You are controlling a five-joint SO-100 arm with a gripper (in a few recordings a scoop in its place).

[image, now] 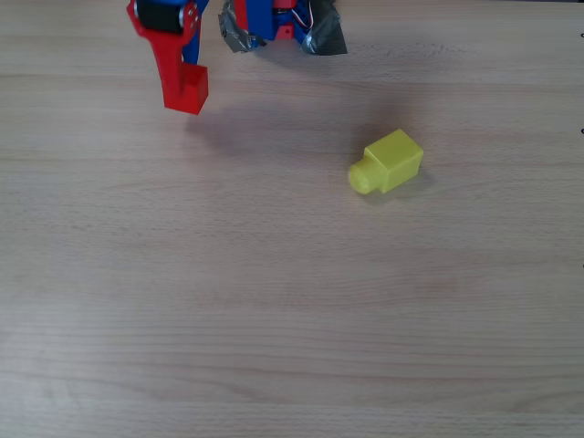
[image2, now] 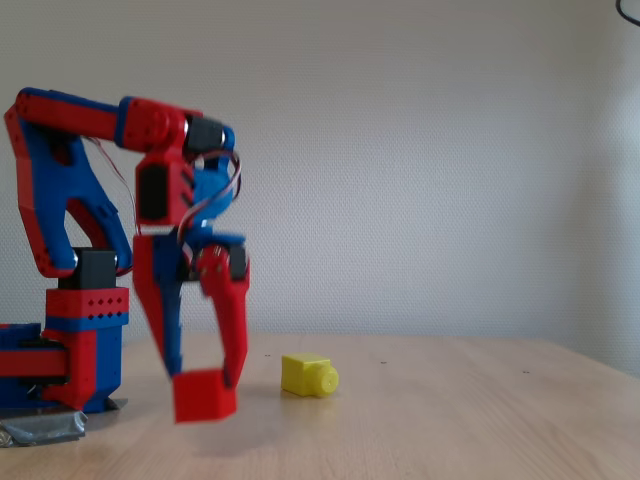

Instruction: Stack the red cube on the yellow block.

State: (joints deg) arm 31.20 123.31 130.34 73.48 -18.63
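While its arm bends downward, the gripper (image2: 205,385) pinches the red cube (image2: 204,395), seemingly above the table (image2: 450,420).

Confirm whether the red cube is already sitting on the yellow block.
No: the red cube hangs between the jaws, apart from the yellow block on the table.

Wooden table (image: 274,310): pale, light-grained surface spanning the overhead view, its grain running left to right; in the fixed view it appears as a tan plane (image2: 450,420) extending rightward to a far edge. Grey tape (image: 327,36): crumpled pieces lying on the tabletop at the top edge of the overhead view; in the fixed view a strip (image2: 45,428) lies low at the left. Wall (image2: 430,160): plain, off-white, finely textured, rising behind the table.
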